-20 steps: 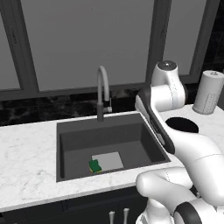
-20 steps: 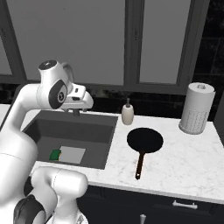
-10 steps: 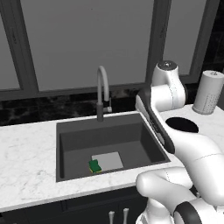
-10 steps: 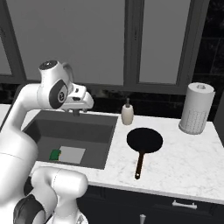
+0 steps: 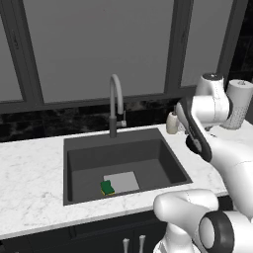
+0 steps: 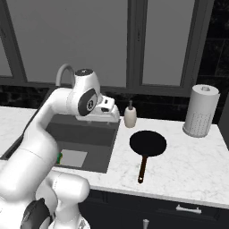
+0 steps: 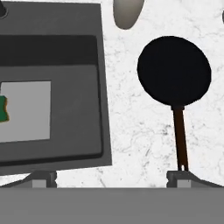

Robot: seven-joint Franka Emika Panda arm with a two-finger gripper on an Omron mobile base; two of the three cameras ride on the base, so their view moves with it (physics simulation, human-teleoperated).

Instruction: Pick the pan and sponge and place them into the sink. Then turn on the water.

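Observation:
The black pan (image 6: pixel 148 144) lies on the white counter right of the sink (image 6: pixel 91 134), its reddish-brown handle (image 6: pixel 143 167) pointing toward the front edge. The green and yellow sponge (image 5: pixel 106 188) rests on the sink (image 5: pixel 79 168) floor beside the light grey patch. My gripper (image 6: pixel 111 119) hangs high over the sink's right rim, left of the pan. In the hand view the gripper (image 7: pixel 111 177) is open and empty, with the pan (image 7: pixel 174 71) at upper right, the sponge (image 7: pixel 3 109) at the left edge and the sink (image 7: pixel 99 87) between. No water runs from the faucet (image 5: pixel 116 104).
A beige soap bottle (image 6: pixel 130 115) stands behind the sink's right corner, close to the pan. A grey paper towel roll (image 6: pixel 201 111) stands at the far right of the counter. Dark window panes and a black backsplash close off the back.
My hand has swung to the right, from over the sink basin toward its right rim and the pan. The pan and the sponge have not moved.

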